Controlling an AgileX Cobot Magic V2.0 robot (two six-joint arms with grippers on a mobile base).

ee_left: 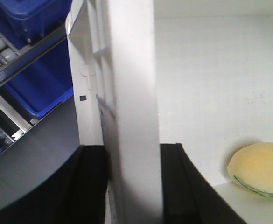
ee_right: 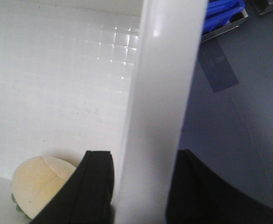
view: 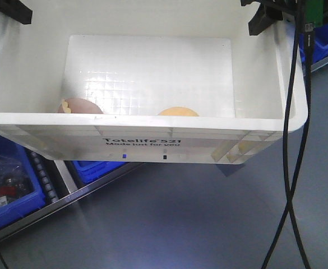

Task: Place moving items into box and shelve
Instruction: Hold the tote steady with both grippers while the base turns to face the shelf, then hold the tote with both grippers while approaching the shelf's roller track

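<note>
The large white box, printed "Totelife 521", hangs in the air above the grey floor, held at its two short ends. My left gripper is shut on the left rim, one finger on each side of the wall. At the other end my right gripper is shut on the right rim, its jaws straddling it. Two moving items lie inside against the near wall. They are a pinkish-brown plush and a yellow-orange plush with green trim.
Blue bins sit on roller rails under and left of the box, with more blue bins at the far right. Black cables hang down in front at the right. A grey tape patch marks the floor.
</note>
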